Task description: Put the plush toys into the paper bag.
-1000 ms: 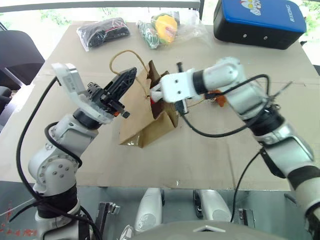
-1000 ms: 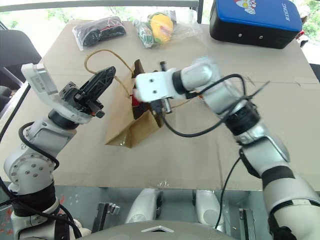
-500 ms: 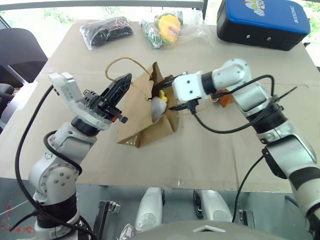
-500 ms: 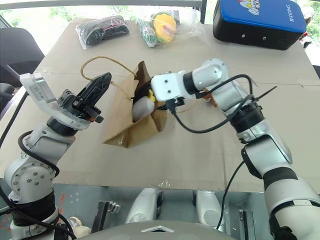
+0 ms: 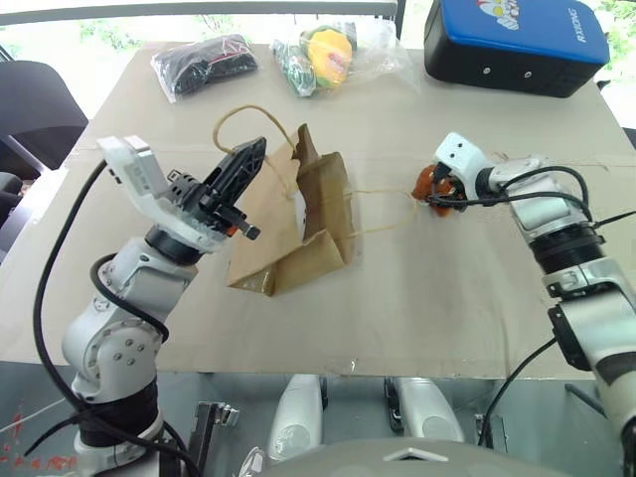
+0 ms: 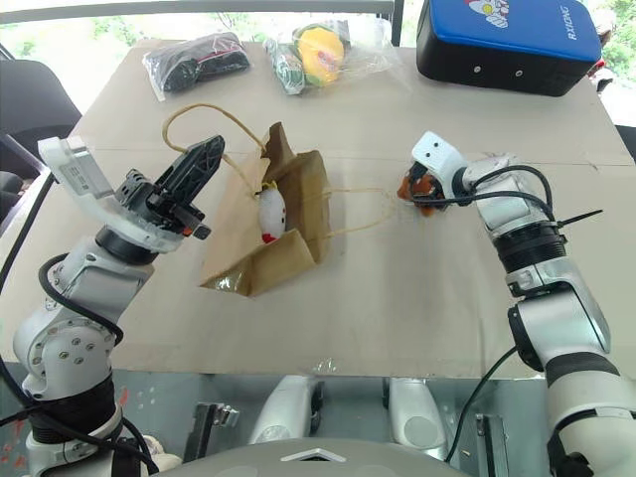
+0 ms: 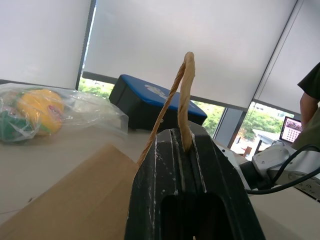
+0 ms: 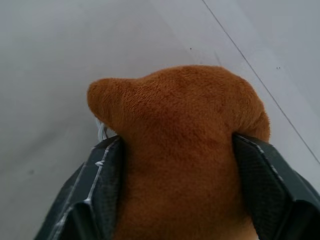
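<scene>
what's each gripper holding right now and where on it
The left gripper is shut on the paper bag's cord handle. The right gripper's fingers flank the orange-brown plush toy on both sides.

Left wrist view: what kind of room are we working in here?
Probably an office or lab. Tall windows with roller blinds look out on greenery, a laptop screen sits at the far side, and the cardboard-covered table serves as a workbench.

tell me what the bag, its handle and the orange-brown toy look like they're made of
Paper bag: brown kraft paper, matte, holding sharp creases and folds.
Handle: tan twisted cord, probably paper twine; the spiral strands show where the left gripper pinches it.
Orange-brown toy: short-pile plush, fuzzy and matte, seemingly soft-stuffed, since it bulges between the right gripper's fingers.
</scene>
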